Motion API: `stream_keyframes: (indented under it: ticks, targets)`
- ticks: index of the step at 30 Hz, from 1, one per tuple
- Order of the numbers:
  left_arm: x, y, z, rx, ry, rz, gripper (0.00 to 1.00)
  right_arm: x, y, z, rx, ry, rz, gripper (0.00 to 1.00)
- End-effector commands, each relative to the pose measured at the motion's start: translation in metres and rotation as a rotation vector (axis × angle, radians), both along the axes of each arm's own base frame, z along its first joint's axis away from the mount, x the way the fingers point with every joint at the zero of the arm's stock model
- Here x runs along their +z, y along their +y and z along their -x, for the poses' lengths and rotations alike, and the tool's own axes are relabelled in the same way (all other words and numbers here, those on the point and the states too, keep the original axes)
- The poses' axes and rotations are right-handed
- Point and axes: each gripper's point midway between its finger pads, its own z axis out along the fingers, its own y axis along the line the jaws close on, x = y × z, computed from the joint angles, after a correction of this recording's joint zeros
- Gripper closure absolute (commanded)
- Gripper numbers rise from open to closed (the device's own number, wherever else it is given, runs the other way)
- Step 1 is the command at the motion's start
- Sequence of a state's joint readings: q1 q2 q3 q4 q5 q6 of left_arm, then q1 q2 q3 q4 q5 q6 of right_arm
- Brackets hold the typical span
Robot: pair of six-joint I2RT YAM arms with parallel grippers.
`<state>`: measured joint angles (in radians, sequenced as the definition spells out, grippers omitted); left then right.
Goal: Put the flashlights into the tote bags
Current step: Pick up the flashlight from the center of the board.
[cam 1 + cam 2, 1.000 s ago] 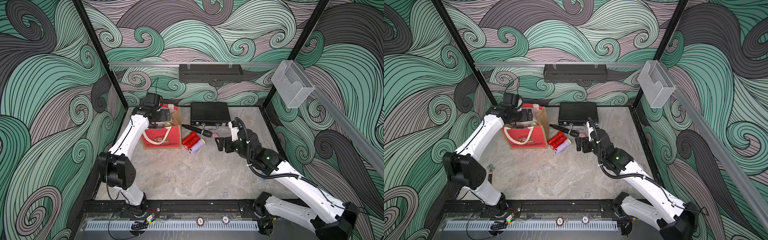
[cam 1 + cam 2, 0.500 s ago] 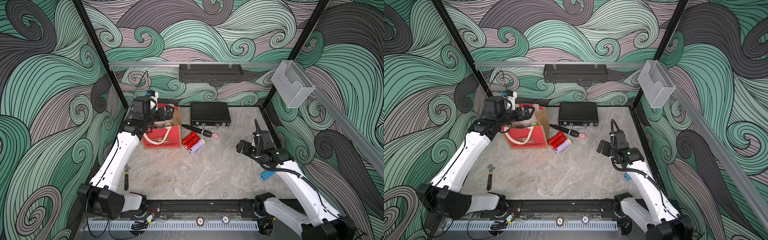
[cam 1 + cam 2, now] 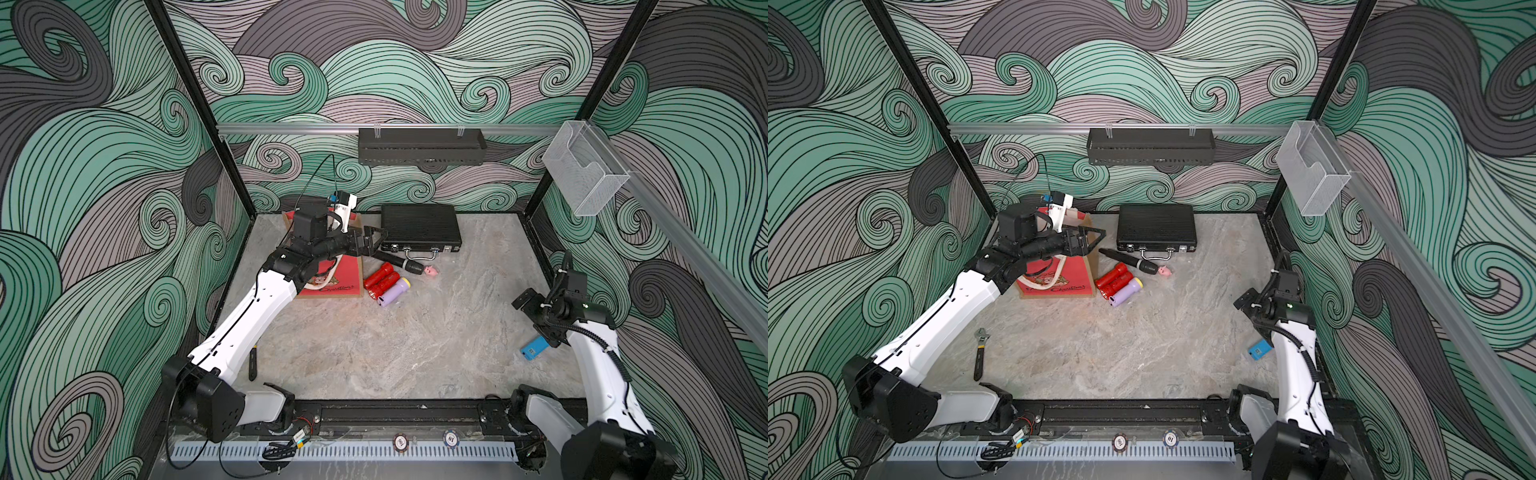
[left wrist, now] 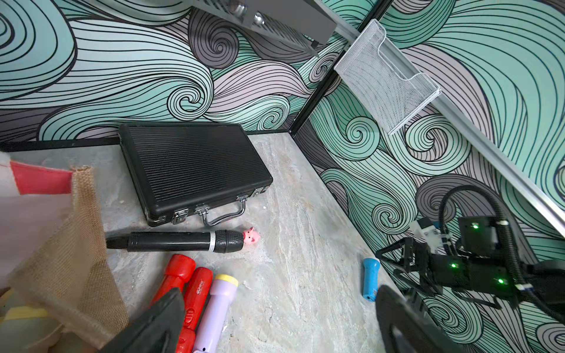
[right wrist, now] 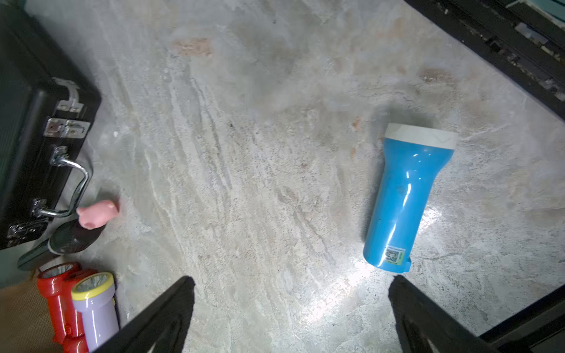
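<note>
the right gripper (image 5: 292, 279) was spread wide and empty, blue flashlight (image 5: 403, 198) just ahead but off-centre, so closing there could've sent it rolling; left gripper (image 4: 279, 290) gaped too

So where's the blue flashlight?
In both top views the blue flashlight lies alone on the right side, beside the right arm, far from the tote bag.
</note>
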<state>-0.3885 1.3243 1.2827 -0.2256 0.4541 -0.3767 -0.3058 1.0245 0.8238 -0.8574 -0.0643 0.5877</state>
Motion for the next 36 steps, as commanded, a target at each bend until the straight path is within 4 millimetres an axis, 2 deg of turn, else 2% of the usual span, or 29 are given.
stream_keyframes:
  ticks: [1, 5, 9, 18, 22, 28, 34, 36]
  targets:
    - [0.024, -0.008, 0.007, -0.053, -0.060, 0.060, 0.01, -0.006, -0.013, -0.007, -0.008, 0.001, 0.011, 0.01]
    - [0.026, -0.010, 0.009, -0.065, -0.064, 0.078, 0.01, -0.018, -0.025, -0.010, -0.021, 0.030, 0.028, 0.01]
    - [0.030, -0.010, 0.011, -0.067, -0.076, 0.087, 0.02, -0.041, -0.035, 0.004, -0.066, 0.083, 0.020, 0.01]
    - [0.036, -0.007, 0.015, -0.058, -0.096, 0.101, 0.01, -0.083, -0.033, 0.003, -0.111, 0.097, -0.043, 0.02]
    - [0.037, -0.007, 0.013, -0.054, -0.096, 0.104, 0.01, -0.092, -0.035, -0.002, -0.098, 0.110, -0.043, 0.02]
    - [0.036, -0.005, 0.011, -0.045, -0.088, 0.114, 0.01, -0.113, -0.034, 0.005, -0.086, 0.160, -0.064, 0.04]
    - [0.032, -0.004, 0.008, -0.039, -0.080, 0.119, 0.01, -0.119, -0.038, 0.011, -0.079, 0.182, -0.037, 0.06]
    - [0.031, -0.003, 0.007, -0.035, -0.080, 0.119, 0.01, -0.120, -0.041, 0.013, -0.090, 0.180, -0.041, 0.10]
